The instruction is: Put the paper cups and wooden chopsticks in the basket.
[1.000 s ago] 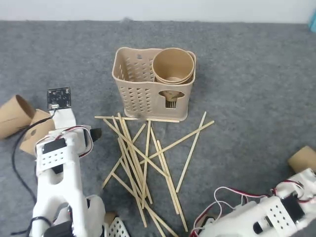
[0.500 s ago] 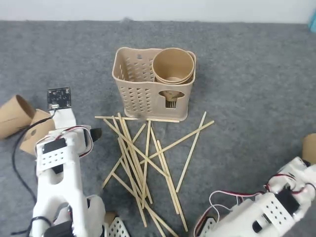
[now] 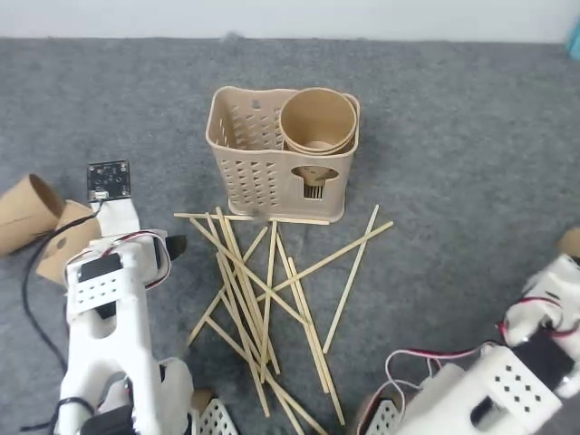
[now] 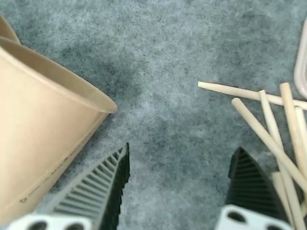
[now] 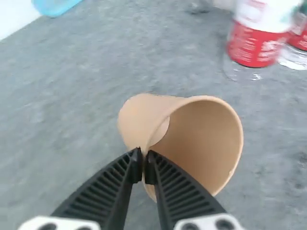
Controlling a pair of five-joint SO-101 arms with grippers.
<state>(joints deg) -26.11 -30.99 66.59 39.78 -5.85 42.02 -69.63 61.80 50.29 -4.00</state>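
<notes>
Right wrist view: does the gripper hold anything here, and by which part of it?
Yes. The right gripper is shut on a paper cup. It pinches the cup's wall at the rim, apparently with one finger inside the mouth and one outside.

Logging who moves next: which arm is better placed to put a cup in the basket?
Right: the right gripper is shut on a paper cup, ready for the basket. The left gripper hangs open over carpet, empty.

A soft grey carpet (image 3: 471,136) covers the table. Far back, a white strip (image 3: 272,18) runs along its edge. A clear bottle (image 5: 256,40) with a red label stands on the carpet, with another bottle (image 5: 298,43) just beside it. A blue thing (image 5: 53,5) lies well apart from them.
</notes>
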